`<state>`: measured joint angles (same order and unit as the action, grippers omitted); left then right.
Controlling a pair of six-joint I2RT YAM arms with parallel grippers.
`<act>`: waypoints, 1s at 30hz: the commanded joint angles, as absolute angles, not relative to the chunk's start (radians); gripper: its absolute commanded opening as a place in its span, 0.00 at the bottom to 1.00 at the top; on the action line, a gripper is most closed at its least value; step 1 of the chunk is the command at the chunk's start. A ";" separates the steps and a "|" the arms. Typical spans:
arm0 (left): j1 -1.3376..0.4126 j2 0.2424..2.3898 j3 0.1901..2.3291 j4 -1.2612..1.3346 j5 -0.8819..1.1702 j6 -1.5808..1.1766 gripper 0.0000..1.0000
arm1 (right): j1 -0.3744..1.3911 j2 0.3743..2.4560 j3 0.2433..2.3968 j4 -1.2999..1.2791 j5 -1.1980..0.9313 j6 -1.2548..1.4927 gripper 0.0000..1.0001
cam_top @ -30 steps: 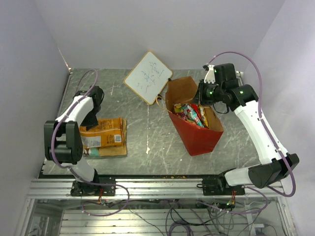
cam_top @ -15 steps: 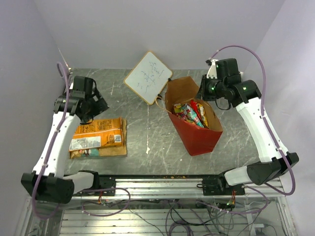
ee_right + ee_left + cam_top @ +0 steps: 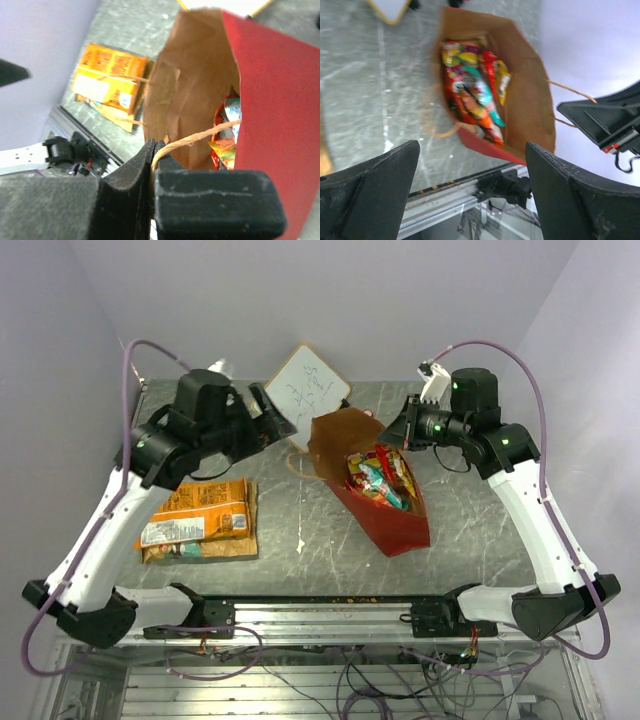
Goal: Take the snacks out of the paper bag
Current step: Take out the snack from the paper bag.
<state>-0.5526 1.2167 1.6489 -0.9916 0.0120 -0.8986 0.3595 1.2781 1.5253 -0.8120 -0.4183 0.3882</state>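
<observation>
Right claw (image 3: 151, 150) is clamped on the paper bag's (image 3: 392, 525) handle (image 3: 200, 136); left claw (image 3: 272, 420) gapes empty. A few snacks (image 3: 200, 520) lie on the desk (image 3: 300, 495); most are in the bag.

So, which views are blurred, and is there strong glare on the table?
Left wrist: the paper bag and the snacks inside are smeared as by motion; the left gripper's fingers are crisp. Right wrist: the right gripper's fingers, near the lens, look crisp; the bag is sharp. Top external: sharp, evenly lit; the table shows pale streaks, no strong glare.
</observation>
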 commanded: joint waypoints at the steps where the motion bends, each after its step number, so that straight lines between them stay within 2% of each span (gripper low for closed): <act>1: -0.657 1.313 1.688 -0.849 0.082 -0.956 0.97 | 0.362 1.260 1.531 -0.642 -0.590 0.449 0.00; 8: -0.754 1.415 1.632 -0.701 0.104 -0.977 0.98 | 0.362 1.272 1.540 -0.624 -0.559 0.442 0.00; 14: -0.758 1.412 1.622 -0.714 0.039 -0.923 1.00 | 0.362 1.288 1.564 -0.693 -0.532 0.398 0.00; 21: -0.801 1.407 1.378 -0.426 0.000 -1.060 0.94 | 0.362 1.268 1.572 -0.691 -0.520 0.395 0.00; 24: -0.837 1.511 1.448 -0.470 -0.033 -1.030 0.91 | 0.363 1.229 1.532 -0.649 -0.522 0.390 0.00; 27: -0.838 1.559 1.558 -0.569 -0.074 -0.969 0.96 | 0.362 1.228 1.513 -0.639 -0.540 0.388 0.00; 30: -0.829 1.549 1.545 -0.560 -0.073 -0.947 0.97 | 0.362 1.234 1.514 -0.648 -0.546 0.374 0.00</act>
<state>-0.8360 1.5871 1.4990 -0.5617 -0.0212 -0.9943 0.3595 1.2541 1.5154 -0.6960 -0.5182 0.3992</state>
